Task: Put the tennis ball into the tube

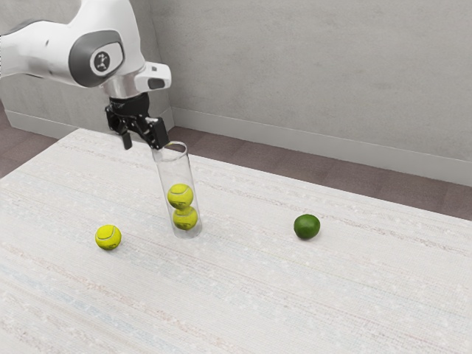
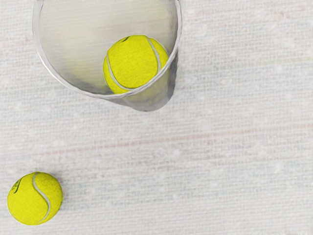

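Hovering at the upper left of the exterior view with the tool (image 1: pixel 143 144) released and empty, close to the rim of the clear tube (image 1: pixel 174 169). Holding two tennis balls (image 1: pixel 179 196) stacked inside that tube, left of centre. Resting on the counter (image 1: pixel 243 295): a loose tennis ball (image 1: pixel 108 237) at lower left, a green fruit (image 1: pixel 307 226) right of centre.

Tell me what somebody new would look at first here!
Probably the clear tube standing on the table, with two yellow tennis balls stacked inside and the open gripper near its rim. Next, the loose tennis ball nearby, then the round green fruit toward the exterior view's right.
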Controlling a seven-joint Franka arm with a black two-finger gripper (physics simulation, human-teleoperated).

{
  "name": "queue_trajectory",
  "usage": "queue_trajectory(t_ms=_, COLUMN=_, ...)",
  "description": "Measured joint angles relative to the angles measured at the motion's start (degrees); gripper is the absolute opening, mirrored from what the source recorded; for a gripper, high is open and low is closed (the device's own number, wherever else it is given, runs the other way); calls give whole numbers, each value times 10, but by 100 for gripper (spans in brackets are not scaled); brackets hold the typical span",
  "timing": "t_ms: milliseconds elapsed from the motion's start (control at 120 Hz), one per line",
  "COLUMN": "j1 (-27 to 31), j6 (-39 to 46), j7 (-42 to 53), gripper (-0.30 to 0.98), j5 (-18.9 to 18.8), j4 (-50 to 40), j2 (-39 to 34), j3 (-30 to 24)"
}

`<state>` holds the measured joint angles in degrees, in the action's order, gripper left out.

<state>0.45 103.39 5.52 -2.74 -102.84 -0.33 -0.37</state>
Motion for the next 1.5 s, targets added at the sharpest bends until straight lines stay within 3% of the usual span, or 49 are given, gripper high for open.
queue_trajectory(t_ms=158, j1=-22, j6=9, j7=1, gripper=68, j5=1, j4=-68, j2=-48, j3=7)
queue_trajectory(t_ms=350, j1=18, j6=68, j7=1, gripper=69, j5=2, j4=-210, j2=-109, j3=48)
queue_trajectory(t_ms=517, j1=22, j6=139, j7=2, gripper=69, j5=3, j4=-237, j2=-43, j3=69)
queue_trajectory(t_ms=767, j1=85, j6=246, j7=7, gripper=69, j5=1, j4=-239, j2=40, j3=73)
queue_trajectory(t_ms=933, j1=98, j6=299, j7=16, gripper=69, j5=3, j4=-238, j2=89, j3=73)
queue_trajectory(t_ms=1325, j1=112, j6=353, j7=29, gripper=68, j5=16, j4=-203, j2=171, j3=72)
queue_trajectory(t_ms=1500, j1=112, j6=359, j7=33, gripper=55, j5=21, j4=-199, j2=186, j3=71)
